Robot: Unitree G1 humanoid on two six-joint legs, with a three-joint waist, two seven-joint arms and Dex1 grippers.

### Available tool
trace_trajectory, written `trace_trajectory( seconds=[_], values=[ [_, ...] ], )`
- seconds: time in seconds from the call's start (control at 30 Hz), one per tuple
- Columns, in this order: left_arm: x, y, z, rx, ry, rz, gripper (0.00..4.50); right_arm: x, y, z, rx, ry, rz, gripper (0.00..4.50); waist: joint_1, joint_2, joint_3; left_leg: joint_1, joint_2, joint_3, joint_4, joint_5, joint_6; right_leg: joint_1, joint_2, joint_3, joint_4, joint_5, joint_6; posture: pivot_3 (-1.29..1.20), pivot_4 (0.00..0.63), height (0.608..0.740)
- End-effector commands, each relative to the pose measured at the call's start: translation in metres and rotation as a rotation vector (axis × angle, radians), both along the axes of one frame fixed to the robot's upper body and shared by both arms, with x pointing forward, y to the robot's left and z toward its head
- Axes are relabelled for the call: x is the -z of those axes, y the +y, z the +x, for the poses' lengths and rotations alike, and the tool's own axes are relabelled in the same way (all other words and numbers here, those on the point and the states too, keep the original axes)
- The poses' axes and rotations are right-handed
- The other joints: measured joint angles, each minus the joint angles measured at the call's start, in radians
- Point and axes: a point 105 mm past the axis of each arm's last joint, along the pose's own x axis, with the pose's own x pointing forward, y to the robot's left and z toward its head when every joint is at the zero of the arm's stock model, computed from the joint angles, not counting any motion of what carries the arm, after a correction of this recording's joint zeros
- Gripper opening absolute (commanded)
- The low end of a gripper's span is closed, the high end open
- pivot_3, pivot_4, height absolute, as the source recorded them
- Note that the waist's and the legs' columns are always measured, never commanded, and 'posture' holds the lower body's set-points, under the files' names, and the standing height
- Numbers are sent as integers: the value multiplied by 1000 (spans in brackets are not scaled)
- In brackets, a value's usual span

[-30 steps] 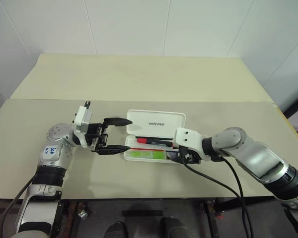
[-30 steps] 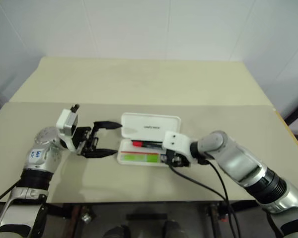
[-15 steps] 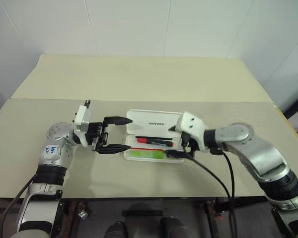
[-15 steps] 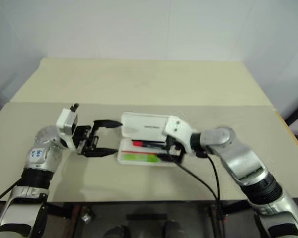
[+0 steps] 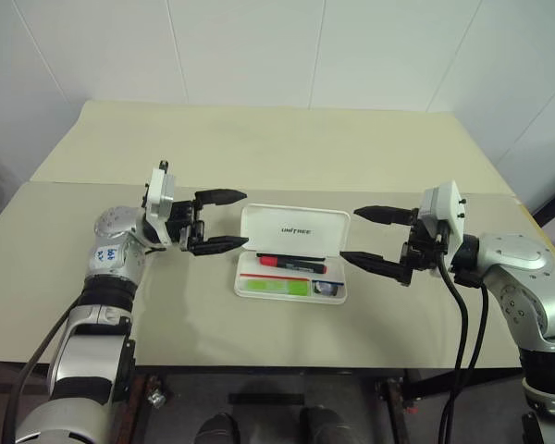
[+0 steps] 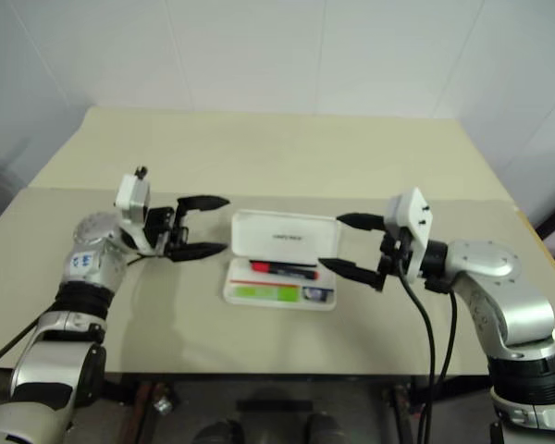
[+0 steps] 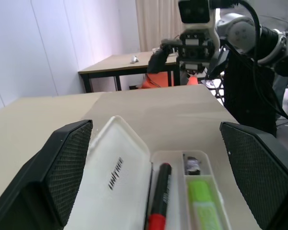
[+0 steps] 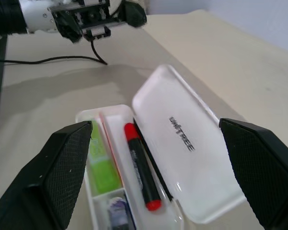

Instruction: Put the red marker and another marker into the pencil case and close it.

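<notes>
You see the case [image 5: 292, 252] at centre frame on the beige worktop [image 5: 259, 148], lid open, red marker [image 5: 290, 264] and green marker [image 5: 273, 288] inside; a small item beside the green one is indistinct. Left claw [image 5: 225, 220] and right claw [image 5: 368, 238] flank it, both released and empty.

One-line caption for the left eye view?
Open pencil case holding red marker and green marker, flanked by two open pincers.

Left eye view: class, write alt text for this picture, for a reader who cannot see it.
A white pencil case lies open on a beige table, with the red marker and a light-green marker inside. The left claw and the right claw hover open on either side of it, holding nothing.
</notes>
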Motion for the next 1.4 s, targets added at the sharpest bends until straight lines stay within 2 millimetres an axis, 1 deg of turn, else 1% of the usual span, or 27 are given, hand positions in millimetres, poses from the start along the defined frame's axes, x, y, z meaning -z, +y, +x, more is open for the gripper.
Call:
trace_trajectory(
  seconds=[0.03, 0.1, 0.23, 0.37, 0.4, 0.57, 0.63, 0.83, 0.93, 1.03, 1.13, 1.2, 1.27, 1.4],
  values=[
    [-9, -1, -6, 96, -45, 22, 3576, -9, -6, 0, 33, -73, 18, 4500, -1, 0, 0, 0, 0, 0, 0, 0, 0, 0, 0, 0, 0, 0, 0, 0, 150, 740],
    [-9, -2, -5, 100, -35, 23, 2954, -9, -6, -1, 44, -79, 22, 4500, -1, 0, 0, 0, 0, 0, 0, 0, 0, 0, 0, 0, 0, 0, 0, 0, 150, 740],
    [-9, -2, -2, 91, -25, 38, 1552, -9, -8, -4, 49, -86, 32, 4500, 0, 0, 0, 0, 0, 0, 0, 0, 0, 0, 0, 0, 0, 0, 0, 0, 150, 740],
    [-6, 4, 11, 8, -21, 87, 182, -10, -14, -6, 58, -85, 47, 4500, 1, 0, 0, 0, 0, 0, 0, 0, 0, 0, 0, 0, 0, 0, 0, 0, 150, 740],
    [-6, 5, 16, -29, -22, 97, 67, -10, -15, -6, 59, -84, 50, 4500, 2, 0, 0, 0, 0, 0, 1, 0, 0, 0, 0, 0, 0, 0, 0, 0, 150, 740],
    [-7, 13, 50, -326, -14, 155, 67, -8, -27, -7, 86, -89, 28, 4500, 2, 0, 0, 0, 0, 0, 1, 0, 0, 0, 0, 0, -1, 0, 0, 0, 150, 740],
    [-6, 14, 60, -405, 4, 168, 67, -8, -30, -7, 106, -90, 27, 4500, 2, 0, 0, 0, 0, 0, 0, 0, 0, 0, 0, 0, -1, 0, 0, 0, 150, 740],
    [-1, 10, 76, -530, 41, 177, 67, -4, -31, -12, 129, -79, 25, 4500, 3, 0, 0, 0, 0, 0, 0, 0, 0, 0, 0, 0, 0, 0, 0, 0, 150, 740],
    [10, 5, 77, -525, 88, 207, 67, -2, -32, -14, 144, -75, 25, 4500, 3, 0, 0, -1, 0, 1, 0, 0, 0, 0, 0, 0, 0, 0, 0, 0, 150, 740],
    [29, -2, 74, -490, 140, 262, 67, -1, -34, -16, 151, -72, 23, 4500, 3, 0, 0, 0, 0, 1, 1, 0, 0, 0, 0, 0, 0, 0, 1, 0, 150, 740],
    [41, -8, 73, -467, 186, 289, 67, -1, -35, -15, 159, -71, 20, 4500, 3, 0, 0, 0, 0, 1, 1, 0, 0, 0, 0, 0, 0, 0, 1, 0, 150, 740],
    [44, -9, 72, -465, 197, 297, 67, -1, -35, -16, 160, -72, 18, 4500, 1, 0, 0, 0, 0, 1, 1, 0, 0, 0, 0, 0, 0, 0, 1, 0, 150, 740],
    [48, -13, 69, -427, 208, 307, 67, -2, -35, -16, 162, -74, 17, 4500, 2, 0, 0, 0, 0, 1, 0, 0, 0, 0, 0, 0, 0, 0, 1, 0, 150, 740],
    [49, -20, 52, -249, 226, 343, 67, -3, -38, -17, 163, -75, 12, 4500, 3, 0, 0, 0, 0, 1, 0, 0, 0, 0, 0, 0, 0, 0, 1, 0, 150, 740]
  ],
)
